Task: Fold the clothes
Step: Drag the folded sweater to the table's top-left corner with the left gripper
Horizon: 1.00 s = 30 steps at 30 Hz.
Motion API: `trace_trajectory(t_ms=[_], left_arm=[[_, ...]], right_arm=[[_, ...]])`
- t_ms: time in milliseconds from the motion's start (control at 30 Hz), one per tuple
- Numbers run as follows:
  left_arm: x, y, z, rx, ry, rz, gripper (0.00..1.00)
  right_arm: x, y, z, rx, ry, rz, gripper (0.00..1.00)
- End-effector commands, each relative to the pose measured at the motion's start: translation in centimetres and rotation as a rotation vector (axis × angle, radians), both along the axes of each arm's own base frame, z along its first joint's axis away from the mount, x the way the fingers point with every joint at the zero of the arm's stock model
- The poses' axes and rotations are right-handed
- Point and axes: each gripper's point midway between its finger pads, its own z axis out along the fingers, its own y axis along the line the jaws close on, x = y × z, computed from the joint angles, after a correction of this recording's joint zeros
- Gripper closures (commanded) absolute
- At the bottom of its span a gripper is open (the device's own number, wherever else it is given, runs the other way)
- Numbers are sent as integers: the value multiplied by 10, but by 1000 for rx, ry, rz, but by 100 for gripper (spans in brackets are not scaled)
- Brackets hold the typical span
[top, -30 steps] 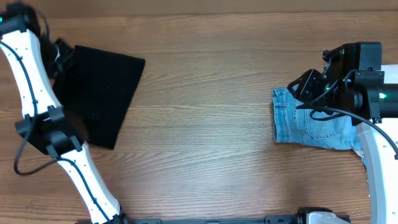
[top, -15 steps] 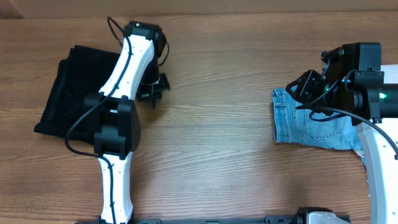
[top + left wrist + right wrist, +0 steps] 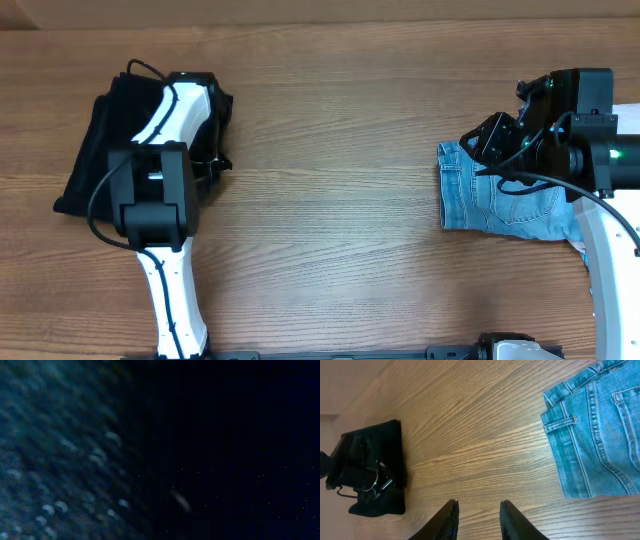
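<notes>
**Black top on the left, jeans on the right**

The fuzzy black top (image 3: pixel 90 160) lies bunched at the left end of the table (image 3: pixel 330 150). The left gripper (image 3: pixel 213 160) is down at the top's right edge. Its camera sees only dark, blurry cloth (so I cannot tell if the jaws are open or closed). The blue jeans (image 3: pixel 495 200) lie flat at the right end, well apart from the top. The right gripper (image 3: pixel 479 519) hangs over bare wood just beside the jeans, jaws apart, holding nothing.

The fuzzy garment (image 3: pixel 92 160) is black, the denim (image 3: pixel 500 205) light blue with pale seam stitching. The tabletop (image 3: pixel 330 230) is warm brown with streaky wood grain.
</notes>
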Motion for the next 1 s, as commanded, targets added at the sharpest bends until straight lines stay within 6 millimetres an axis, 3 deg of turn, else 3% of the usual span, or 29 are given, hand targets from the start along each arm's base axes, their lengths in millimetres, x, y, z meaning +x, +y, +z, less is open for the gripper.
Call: trace_trajectory(t_ms=[0,100,167,333,367,400,500,567,633,733,767,833,900,933,967], left_arm=[[11,47,5,202,-71,22,96],[20,78,14,374,-135,40,96],[40,99,19,487,-228,23,92],[95,121,12,493,-442,-9,89],[113,134,14,496,-494,-57,87],[121,142,16,499,-515,-82,84],[127,160,25,462,-545,-66,89],[134,156,47,455,-597,-62,89],[143,131,97,419,-701,-88,85],[129,95,174,382,-812,-125,86],[111,89,205,382,-860,-80,86],[72,98,228,395,-874,92,90],[57,114,225,405,-833,142,90],[45,128,216,407,-779,173,91],[27,148,193,386,-687,252,94]], right_arm=[[0,-2,4,-8,-21,-2,69],[1,-2,5,-8,-25,-2,69],[1,-2,5,-8,-25,-2,69],[-2,-2,3,-8,-12,-2,69],[-4,-2,2,-8,-2,-2,69],[-5,-2,1,-8,4,-2,69],[-7,-5,-1,-26,16,-12,69],[-6,-5,-1,-26,10,-12,69],[-5,-5,0,-26,9,-13,69],[-5,-5,0,-26,9,-12,69],[-5,-5,0,-26,9,-12,69],[-6,-5,-1,-25,10,-12,69],[-6,-4,0,-19,11,-9,69],[-6,-4,-1,-20,13,-9,69],[-7,-4,-1,-19,14,-8,69]])
